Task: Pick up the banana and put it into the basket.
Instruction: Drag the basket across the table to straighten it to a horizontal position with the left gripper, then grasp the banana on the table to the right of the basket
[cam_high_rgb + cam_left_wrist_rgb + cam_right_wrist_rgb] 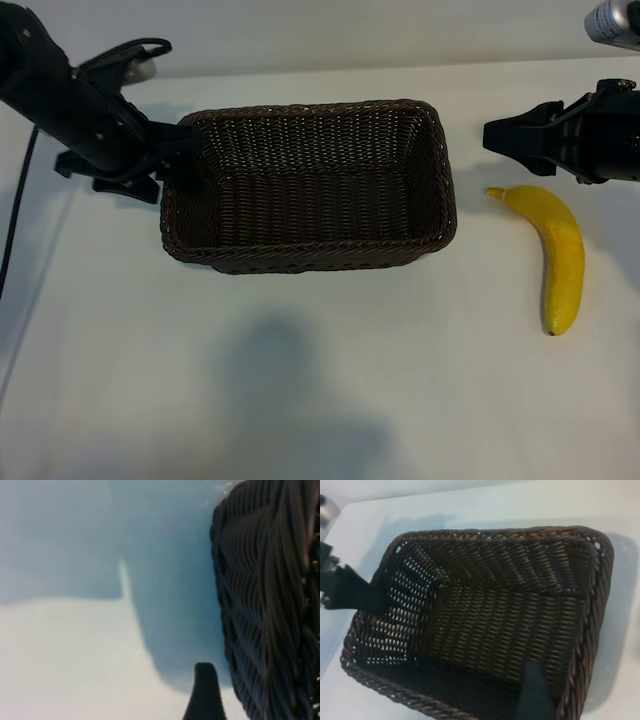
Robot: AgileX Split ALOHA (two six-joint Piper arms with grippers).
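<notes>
The banana (562,256), yellow and curved, lies on the white table to the right of the basket (310,258), its stem pointing toward the back left. The dark woven basket sits mid-table with nothing in it. My right gripper (490,137) hovers open and holding nothing between the basket's right end and the banana's stem, a little behind the stem. One of its fingers (535,695) shows over the basket (495,560). My left gripper (175,162) stands open at the basket's left wall. One of its fingers (205,695) stands just clear of the wicker (265,605).
A silver cylindrical object (615,22) pokes in at the back right corner. A black cable (15,230) hangs down the far left. The left arm's finger (355,595) shows at the basket's far end. Bare white table spreads in front of the basket.
</notes>
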